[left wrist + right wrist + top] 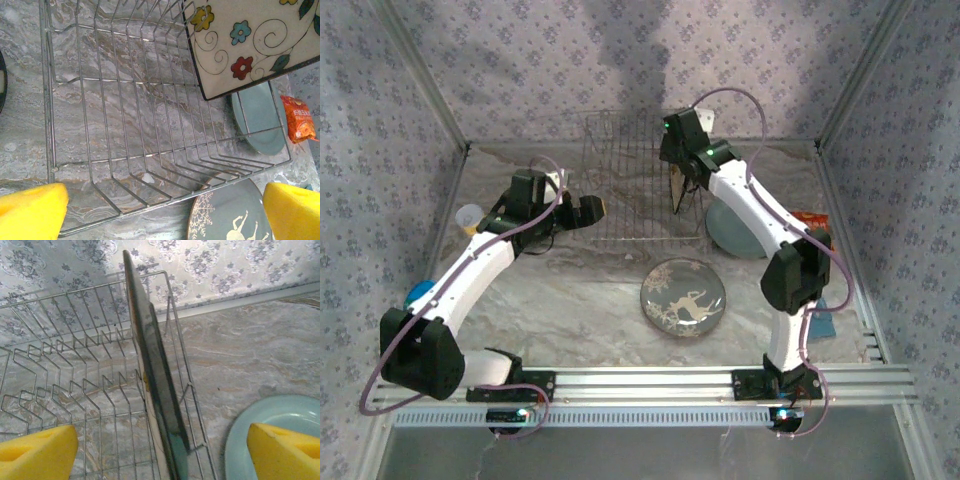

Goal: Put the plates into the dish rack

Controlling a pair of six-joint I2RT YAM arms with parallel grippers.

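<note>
The square plate (155,390) stands on edge in the dish rack (125,150), apparently seated. The deer plate (684,296) and blue plate (730,232) lie on the table (590,300), unloaded. The left fingers (30,210) and right fingers (35,450) are spread wide, empty.

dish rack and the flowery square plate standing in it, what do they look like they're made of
Silver wire dish rack: thin metal rod, probably steel, bright plated or polished finish; the wires glint. Cream square plate with flower pattern: likely glazed ceramic, though melamine is possible; smooth printed face, and its dark edge shines in the right wrist view.
</note>
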